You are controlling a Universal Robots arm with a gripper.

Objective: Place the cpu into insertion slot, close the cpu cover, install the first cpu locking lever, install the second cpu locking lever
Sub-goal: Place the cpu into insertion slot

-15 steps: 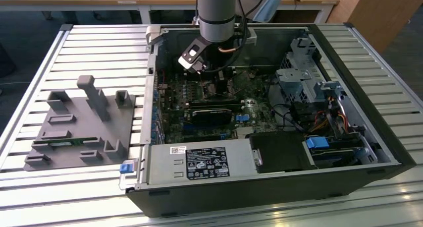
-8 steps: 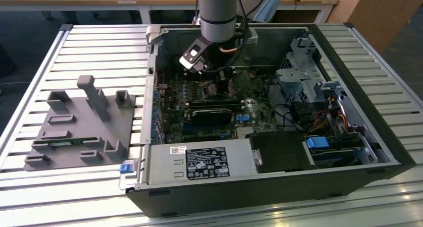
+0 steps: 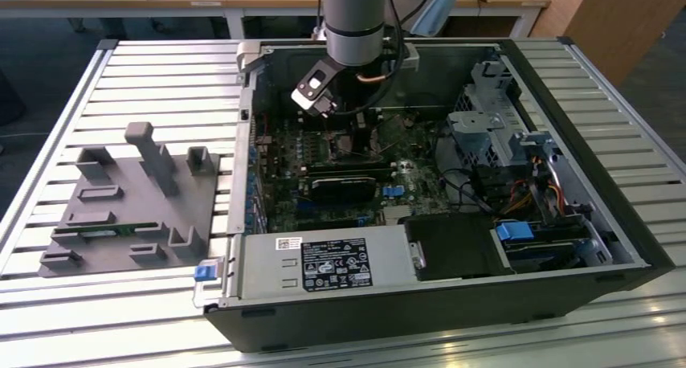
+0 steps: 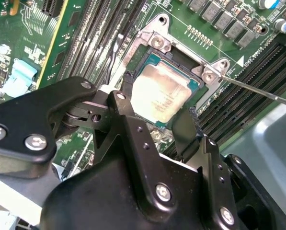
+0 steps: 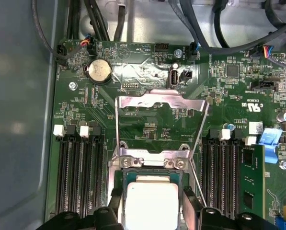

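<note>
The cpu [image 4: 164, 98], a small square chip with a dull silver top, lies level within the insertion slot [image 4: 133, 72] on the green motherboard [image 3: 354, 155]. In both wrist views my gripper [image 4: 159, 120] straddles it, with one black finger by each of two opposite edges, not shut on the cpu [image 5: 150, 201]. In the first wrist view the cpu cover [image 5: 159, 99], a thin metal frame, stands flipped open beyond the socket. Two thin wire locking levers [image 5: 116, 129] [image 5: 199, 143] are raised beside it. In the exterior view the gripper [image 3: 321, 109] reaches down into the open computer case.
A RAM module [image 5: 250, 187] and empty memory slots [image 5: 78, 182] flank the socket. Cables [image 5: 99, 21] run along the board's far edge near a coin battery [image 5: 98, 72]. A power supply [image 3: 321, 263] and a drive cage [image 3: 493, 119] fill the case. A grey fixture [image 3: 128, 199] sits on the slatted table.
</note>
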